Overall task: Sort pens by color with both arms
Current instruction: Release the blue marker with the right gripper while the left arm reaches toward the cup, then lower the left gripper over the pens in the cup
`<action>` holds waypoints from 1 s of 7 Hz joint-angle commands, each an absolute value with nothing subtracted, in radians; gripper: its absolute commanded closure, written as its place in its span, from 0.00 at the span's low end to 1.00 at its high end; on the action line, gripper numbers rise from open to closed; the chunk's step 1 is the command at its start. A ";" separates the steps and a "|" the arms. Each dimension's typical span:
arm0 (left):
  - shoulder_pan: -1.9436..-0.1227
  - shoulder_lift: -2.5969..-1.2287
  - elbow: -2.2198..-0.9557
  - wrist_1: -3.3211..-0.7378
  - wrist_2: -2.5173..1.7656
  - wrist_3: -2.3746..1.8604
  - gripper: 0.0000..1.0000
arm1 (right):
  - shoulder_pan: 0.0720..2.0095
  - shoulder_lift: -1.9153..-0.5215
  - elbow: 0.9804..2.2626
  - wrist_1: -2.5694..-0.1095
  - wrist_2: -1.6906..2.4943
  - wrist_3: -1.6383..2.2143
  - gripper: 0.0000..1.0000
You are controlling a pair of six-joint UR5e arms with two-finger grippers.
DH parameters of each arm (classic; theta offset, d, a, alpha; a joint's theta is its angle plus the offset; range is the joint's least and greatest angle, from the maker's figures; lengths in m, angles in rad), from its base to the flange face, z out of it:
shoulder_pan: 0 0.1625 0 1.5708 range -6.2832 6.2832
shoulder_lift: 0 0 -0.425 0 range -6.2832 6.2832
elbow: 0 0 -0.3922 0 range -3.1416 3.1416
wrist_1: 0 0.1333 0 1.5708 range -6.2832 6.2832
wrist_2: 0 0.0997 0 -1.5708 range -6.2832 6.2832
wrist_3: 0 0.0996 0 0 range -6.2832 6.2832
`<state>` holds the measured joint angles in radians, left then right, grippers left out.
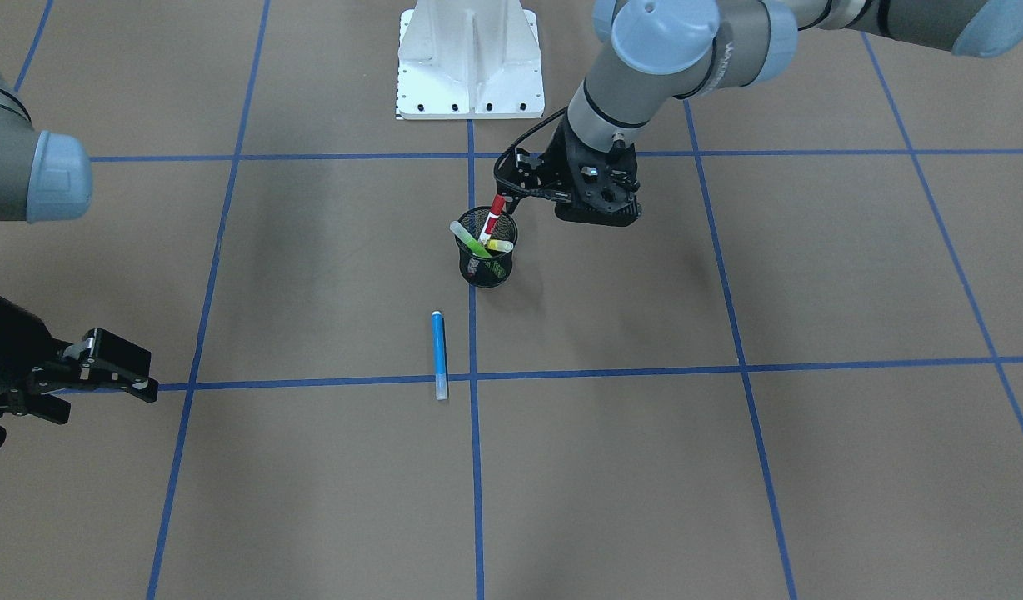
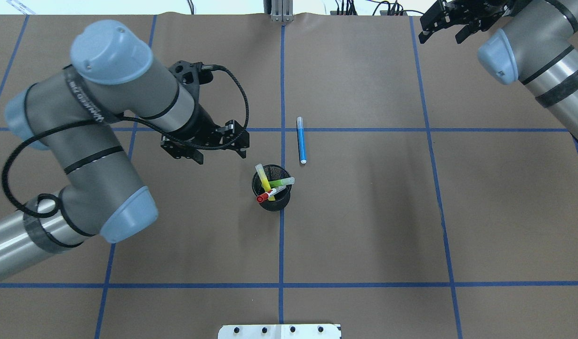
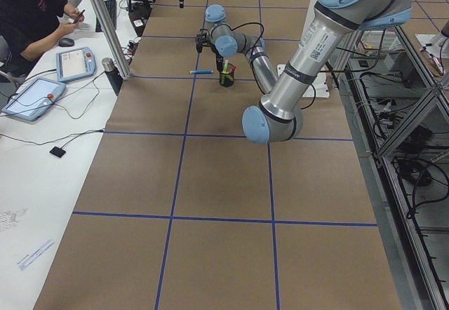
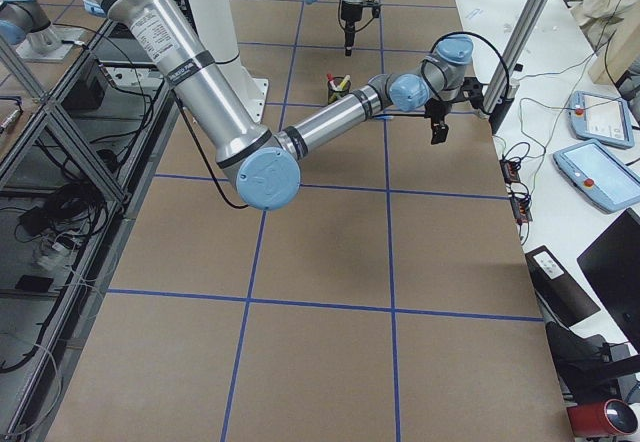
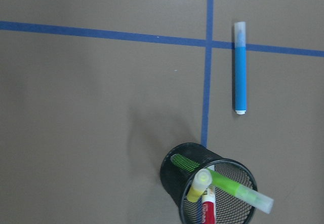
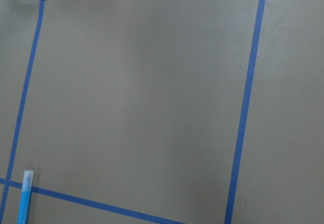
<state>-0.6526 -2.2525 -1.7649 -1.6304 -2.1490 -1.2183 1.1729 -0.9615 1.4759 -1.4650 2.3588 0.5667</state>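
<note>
A blue pen lies flat on the brown table, across a tape line and just beyond the black mesh cup. Standing tilted in the cup are a neon yellow pen, a neon green pen and a white pen with red ends. My left gripper hovers to the left of the cup, pointing down, open and holding nothing. The left wrist view shows the blue pen and the cup below. My right gripper is open at the far right corner, away from all the pens.
Blue tape lines divide the table into squares. The white bolted pedestal base sits at the robot's edge. In the exterior left view a person sits at a side table with tablets and cables.
</note>
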 commanded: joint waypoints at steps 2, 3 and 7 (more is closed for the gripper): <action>-0.559 -2.261 -1.744 -1.629 -2.102 -1.224 0.01 | 1.178 -0.965 1.476 -1.482 2.359 0.563 0.01; -0.543 -2.264 -1.743 -1.629 -2.083 -1.226 0.02 | 1.178 -0.959 1.479 -1.503 2.359 0.563 0.01; -0.512 -2.269 -1.724 -1.635 -2.069 -1.220 0.35 | 1.175 -0.953 1.477 -1.506 2.359 0.563 0.01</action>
<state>-0.5143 -2.2668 -1.7347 -1.6322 -2.0701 -1.2236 1.1746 -0.9541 1.4778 -1.5049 2.3592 0.5630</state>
